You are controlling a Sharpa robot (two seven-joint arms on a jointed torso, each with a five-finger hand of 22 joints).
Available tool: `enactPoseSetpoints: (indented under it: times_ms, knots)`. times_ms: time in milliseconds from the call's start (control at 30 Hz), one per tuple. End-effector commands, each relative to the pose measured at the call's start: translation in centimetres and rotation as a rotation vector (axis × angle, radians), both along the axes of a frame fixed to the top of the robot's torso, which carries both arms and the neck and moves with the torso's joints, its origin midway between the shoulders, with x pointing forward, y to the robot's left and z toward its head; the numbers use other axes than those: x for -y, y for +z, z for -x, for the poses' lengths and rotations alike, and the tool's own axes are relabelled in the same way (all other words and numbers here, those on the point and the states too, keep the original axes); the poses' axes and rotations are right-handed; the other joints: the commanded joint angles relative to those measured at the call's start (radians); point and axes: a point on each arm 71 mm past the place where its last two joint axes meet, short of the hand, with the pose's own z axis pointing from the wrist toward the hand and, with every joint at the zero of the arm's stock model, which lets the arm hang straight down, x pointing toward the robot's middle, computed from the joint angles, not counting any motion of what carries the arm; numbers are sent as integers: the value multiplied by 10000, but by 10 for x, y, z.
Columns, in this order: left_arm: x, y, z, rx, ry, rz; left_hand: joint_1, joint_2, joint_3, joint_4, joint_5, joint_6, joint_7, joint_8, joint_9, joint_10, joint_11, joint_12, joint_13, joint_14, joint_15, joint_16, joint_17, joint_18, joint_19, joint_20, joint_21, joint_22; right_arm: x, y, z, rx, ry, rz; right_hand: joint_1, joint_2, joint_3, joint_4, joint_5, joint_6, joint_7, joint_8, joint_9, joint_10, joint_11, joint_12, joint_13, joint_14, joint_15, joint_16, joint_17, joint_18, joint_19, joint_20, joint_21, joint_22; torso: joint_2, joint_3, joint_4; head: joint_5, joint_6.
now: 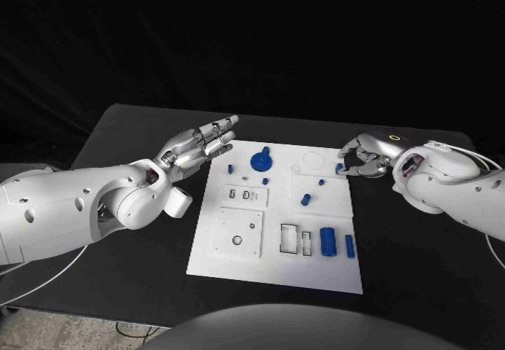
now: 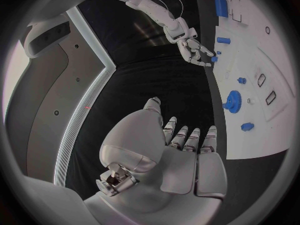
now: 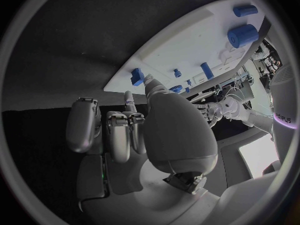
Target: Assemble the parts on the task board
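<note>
A: What's at the left?
B: The silver left hand [image 1: 197, 149] hovers with fingers spread, holding nothing, just off the white plastic task board [image 1: 276, 273].

A: And further right?
B: The round blue toothed gear [image 1: 259, 160] lies far-centre on the board. The silver right hand [image 1: 363, 155] touches a small blue block [image 1: 340, 168] at the far right edge; I can't tell if it grips. The block is likely light, stiff and slick, so pinch its flat sides.
</note>
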Motion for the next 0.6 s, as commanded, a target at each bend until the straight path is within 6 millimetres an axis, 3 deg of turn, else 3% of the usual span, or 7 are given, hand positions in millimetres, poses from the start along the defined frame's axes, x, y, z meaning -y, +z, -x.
enactPoseSetpoints:
  times_ms: [33, 167, 233, 333, 600]
  knots:
    - [3, 0, 1, -25, -205, 122, 106, -21, 21, -41, 64, -27, 21, 31, 9, 35, 46, 44, 12, -3, 66, -33, -10, 97, 29, 48, 46, 15, 1, -2, 0, 11, -62, 75, 145, 6, 12, -48, 40, 93, 8, 78, 21, 1067, 75, 39, 2634, 1062, 43, 33, 2635, -56, 23, 24, -21, 1695, -8, 3, -11, 0, 1]
    - [3, -1, 1, -49, -221, 121, 107, -20, 22, -42, 65, -28, 20, 31, 9, 35, 47, 44, 12, -3, 67, -33, -10, 97, 29, 48, 46, 15, 1, -4, 0, -28, -55, 82, 215, 29, 28, -96, 207, 150, -1, 114, 61, 1067, 69, 39, 2634, 1062, 39, 33, 2635, -46, 6, 20, -70, 1683, -10, -1, -3, -20, 1]
    - [3, -2, 1, -59, -224, 120, 112, -19, 26, -48, 74, -30, 15, 30, 9, 38, 56, 45, 13, -1, 73, -32, -9, 96, 31, 50, 47, 16, 1, -4, 0, -46, -32, 77, 310, 73, 66, -175, 781, 171, -10, 130, 102, 1067, 60, 39, 2634, 1062, 28, 33, 2635, -42, -7, 11, -99, 1677, -8, 0, -5, -18, 1]
    - [3, -2, 1, -82, -244, 123, 116, -18, 29, -53, 79, -35, 13, 28, 8, 42, 62, 46, 14, -2, 76, -33, -10, 96, 31, 51, 47, 15, 0, -5, 0, -68, -1, 70, 358, 106, 90, -246, 1218, 218, -35, 160, 156, 1067, 42, 39, 2634, 1062, 14, 33, 2635, -39, -13, 0, -117, 1674, -5, 2, 2, -20, 1]
    - [4, -4, 1, -141, -291, 122, 134, -17, 39, -73, 101, -44, 3, 26, 7, 46, 90, 47, 15, -1, 90, -32, -10, 94, 31, 56, 47, 15, -2, -9, 0, -178, 54, 88, 375, 102, 87, -291, 1299, 261, -46, 190, 198, 1067, 32, 39, 2634, 1062, 6, 33, 2635, -35, -19, -6, -139, 1669, -5, -9, -10, -22, 1]
